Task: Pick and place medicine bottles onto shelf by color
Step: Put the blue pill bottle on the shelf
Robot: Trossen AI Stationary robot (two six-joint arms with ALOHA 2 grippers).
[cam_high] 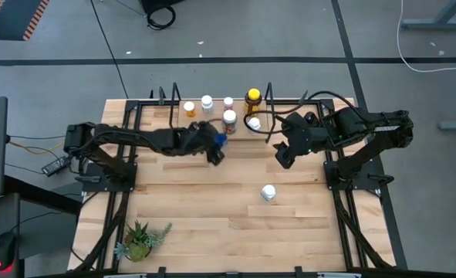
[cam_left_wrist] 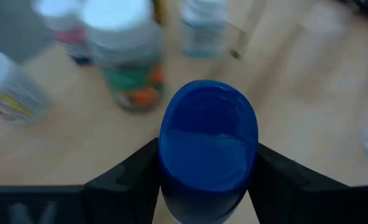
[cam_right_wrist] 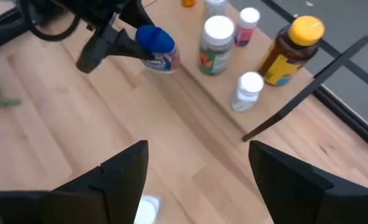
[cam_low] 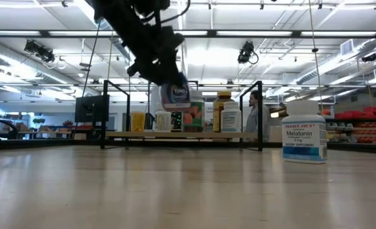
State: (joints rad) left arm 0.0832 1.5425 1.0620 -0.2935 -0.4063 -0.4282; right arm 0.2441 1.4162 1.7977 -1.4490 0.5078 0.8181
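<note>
A: Status, biggest things first?

B: Table (cam_high: 212, 224) under me, bare plank below both arms. The shelf (cam_high: 278, 127) sits at its far edge, just beyond my left gripper (cam_left_wrist: 207, 186). Right gripper (cam_right_wrist: 196, 180) hangs to the right of that one, above the table, close to the shelf's near edge, fingers spread wide, holding nothing.

A: Left one?

B: Fingers clamped on either side of the blue-capped bottle (cam_left_wrist: 207, 146), about half open around it. It's lifted off the table, tilted, cap toward my wrist camera. From the low view it hangs in front of the shelf, above its plank.

A: What's on the shelf?

B: Amber bottle with yellow cap (cam_high: 252, 99), beyond and to the right of the left gripper. A white-capped bottle with a colourful label (cam_right_wrist: 216, 45) just past my held bottle. Smaller white-capped ones around it (cam_right_wrist: 246, 91), plus a small orange one (cam_high: 189, 107) at the left end.

A: Anything loose?

B: One white bottle (cam_high: 268, 192) upright on the table, in front and right of the left gripper, nearer my right one. Potted plant (cam_high: 140, 239) at the near-left corner, well apart.
</note>
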